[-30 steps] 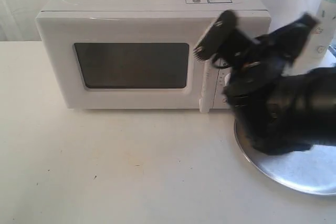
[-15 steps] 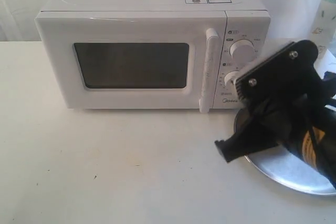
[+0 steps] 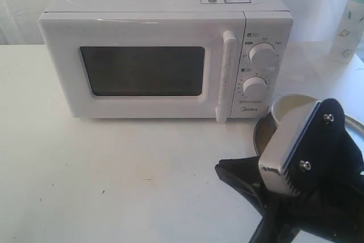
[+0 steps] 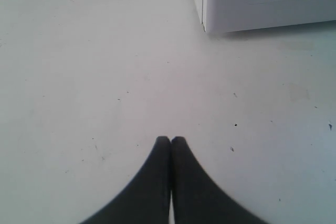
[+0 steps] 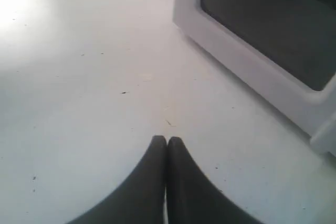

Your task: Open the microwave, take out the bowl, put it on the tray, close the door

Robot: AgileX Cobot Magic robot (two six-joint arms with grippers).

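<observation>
Both grippers (image 4: pixel 170 139) (image 5: pixel 167 139) angle down toward the table (image 4: pixel 79 51) (fingers (image 5: pixel 152 182) touching).

The large white boxy microwave (image 3: pixel 165 4) stands upright toward the 12 o'clock side of the white desk (image 3: pixel 114 186), front facing the exterior view, with stickers on its top and two round white knobs stacked at its 3 o'clock end. Its white front door (image 3: pixel 142 32), with a dark rectangular window and a long vertical white bar handle, is shut flush. The round shiny silver metal tray (image 3: pixel 260 136) lies flat at about 4 o'clock from the microwave, just beside its front corner and largely hidden. The small round cream bowl (image 3: pixel 290 107) stands upright, mouth up, at about 11 o'clock within the tray's outline, its base hidden.
</observation>
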